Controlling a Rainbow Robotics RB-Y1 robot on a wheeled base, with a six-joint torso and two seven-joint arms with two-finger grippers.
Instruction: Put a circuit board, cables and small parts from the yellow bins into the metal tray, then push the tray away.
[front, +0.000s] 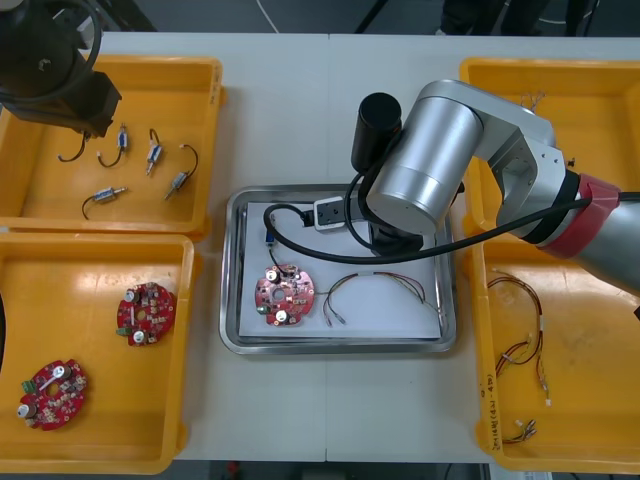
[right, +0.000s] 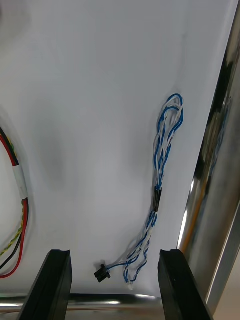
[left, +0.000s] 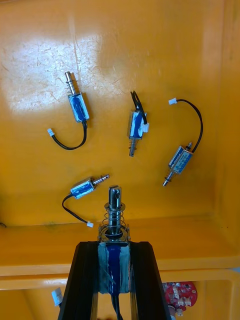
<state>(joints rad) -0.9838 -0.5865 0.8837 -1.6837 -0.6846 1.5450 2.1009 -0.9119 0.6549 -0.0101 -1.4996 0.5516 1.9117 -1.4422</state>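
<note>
Light bench (front: 300, 90) — upper left, over a bin (front: 40, 190), my left claw (left: 114, 250) pinches a small metal part (left: 115, 210). At centre my right claw (right: 115, 257) gapes empty over the tray (front: 232, 290), blue-white cable (right: 162, 150) lying inside.

My black-fingered left gripper (left: 114, 248) holds a silver small metal part (left: 114, 227) banded in blue, against a yellow bin (left: 150, 45); a twisted blue-and-white cable (right: 161, 185) lies on the white floor of the metal tray (right: 100, 100).

metal tray (front: 340, 345) white inside, between yellow bins (front: 205, 90) | red circuit board (front: 284, 295) flat, tray's left | red and yellow cable (front: 380, 278), blue and white cable (right: 162, 200) in tray | 4 small metal parts (left: 77, 107) loose in bin | 1 small metal part (left: 115, 220) upright between fingers (left: 85, 280) of left gripper (left: 114, 246)
</note>
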